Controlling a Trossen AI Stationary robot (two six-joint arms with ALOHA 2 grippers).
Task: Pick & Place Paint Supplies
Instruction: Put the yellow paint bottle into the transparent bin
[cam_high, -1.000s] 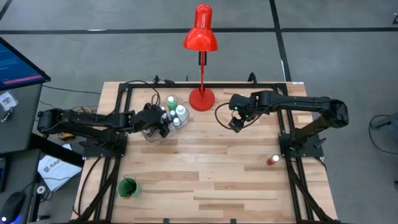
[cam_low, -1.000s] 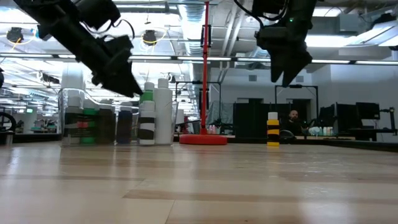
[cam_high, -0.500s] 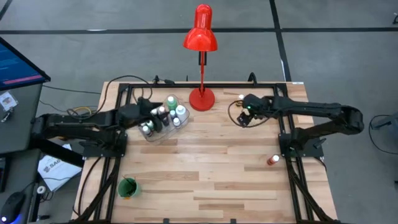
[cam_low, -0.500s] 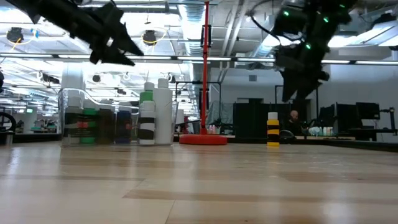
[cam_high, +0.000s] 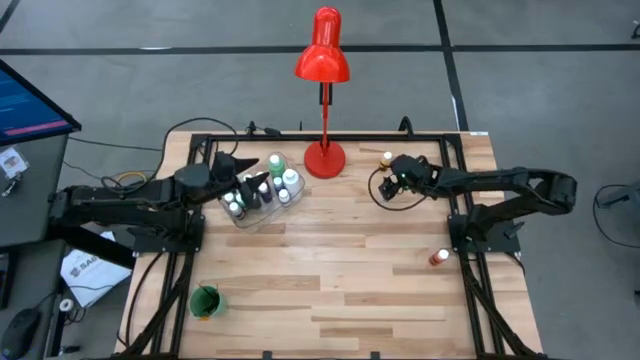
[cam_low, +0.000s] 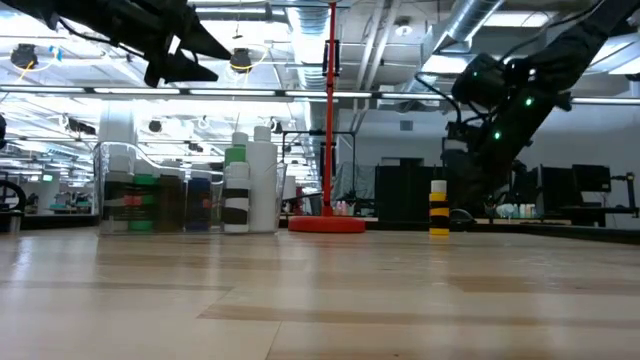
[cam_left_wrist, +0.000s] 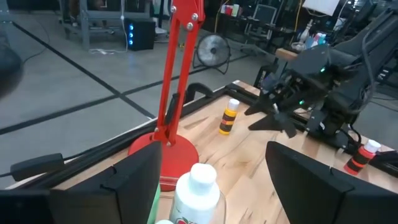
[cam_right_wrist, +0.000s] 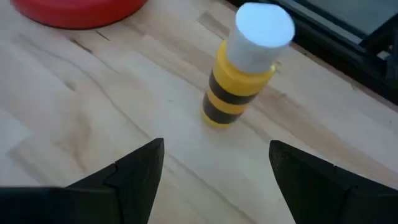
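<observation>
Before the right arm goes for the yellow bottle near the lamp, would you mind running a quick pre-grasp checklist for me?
1. Right gripper open: ok, fingers spread wide.
2. Yellow bottle upright on the table: ok, white cap on top.
3. Bottle lined up between the right fingers: ok in the right wrist view, though it is ahead of the tips, not yet between them.
4. Room around the bottle: ok, the red lamp base stands apart from it.
5. Left gripper out of the way: ok, open above the clear bin of bottles.
6. Red bottle undisturbed: ok, standing alone by the right arm's base.
</observation>
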